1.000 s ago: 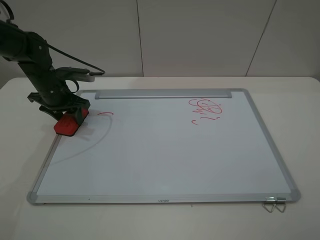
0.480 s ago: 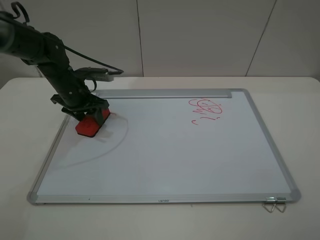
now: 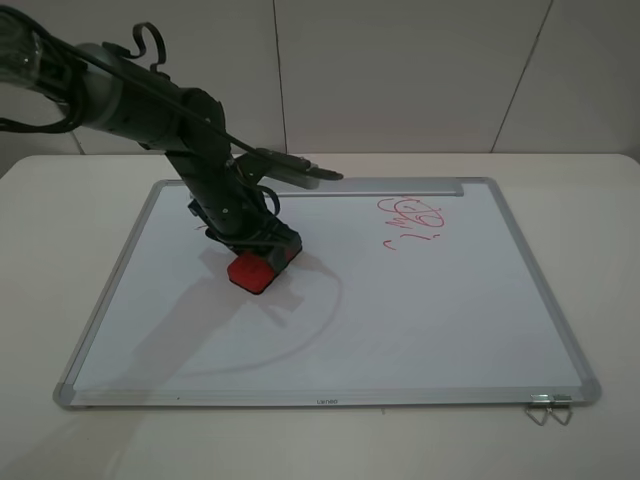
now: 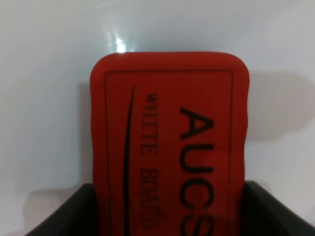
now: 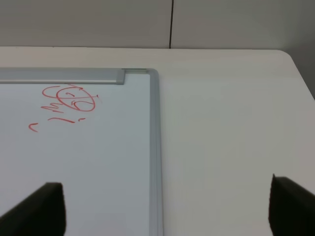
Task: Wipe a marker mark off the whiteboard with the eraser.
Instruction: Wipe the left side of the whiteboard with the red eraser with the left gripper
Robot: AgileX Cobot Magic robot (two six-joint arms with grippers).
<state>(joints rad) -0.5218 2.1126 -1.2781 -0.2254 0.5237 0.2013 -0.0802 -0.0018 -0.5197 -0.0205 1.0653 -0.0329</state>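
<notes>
Eraser [image 3: 255, 270] slid rightward, one scribble [image 3: 410, 222], one whiteboard [image 3: 420, 330]

**Camera stations**

Exterior high: above the near edge, facing the far wall, whole whiteboard [image 3: 450, 330] in frame; left wrist: very close over the eraser [image 4: 167, 137]; right wrist: low, facing far, sharing the whiteboard's far-right corner and loopy scribble [image 5: 69, 101] with exterior.

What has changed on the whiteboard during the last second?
The left hand, holding the eraser, slid it from the left edge of the whiteboard toward its middle. The short red stroke beside it is mostly hidden behind the gripper. The curly red scribble stayed as it was.
</notes>
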